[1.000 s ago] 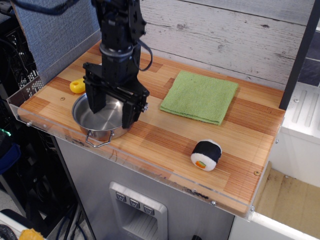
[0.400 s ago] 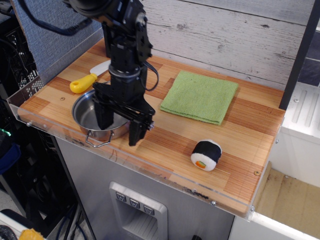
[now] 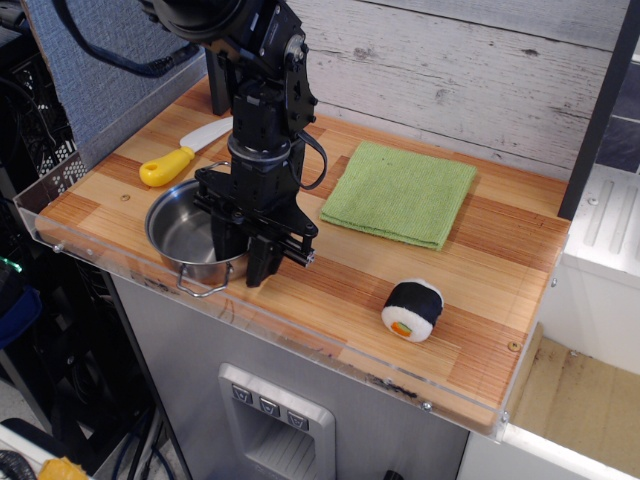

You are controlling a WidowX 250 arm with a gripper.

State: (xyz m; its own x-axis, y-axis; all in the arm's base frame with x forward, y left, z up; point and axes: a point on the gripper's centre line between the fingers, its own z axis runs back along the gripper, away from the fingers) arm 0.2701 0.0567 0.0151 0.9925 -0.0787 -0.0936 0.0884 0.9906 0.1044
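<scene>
A small steel pot [image 3: 180, 232] with wire handles stands at the front left of the wooden counter [image 3: 340, 280]. My gripper [image 3: 243, 258] points down over the pot's right rim. One finger is inside the pot and the other is outside on the counter side. The jaws have narrowed onto the rim and look shut on it. The pot appears empty where I can see into it, and the arm hides its right side.
A knife [image 3: 165, 167] with a yellow handle and white blade lies behind the pot. A folded green cloth [image 3: 400, 192] lies at the middle back. A plush sushi roll [image 3: 412, 309] sits front right. A clear lip edges the counter's front.
The gripper shifted right from the pot's middle to its right rim. Its fingers, wide apart before, have drawn together over the rim. The knife is now uncovered behind the arm.
</scene>
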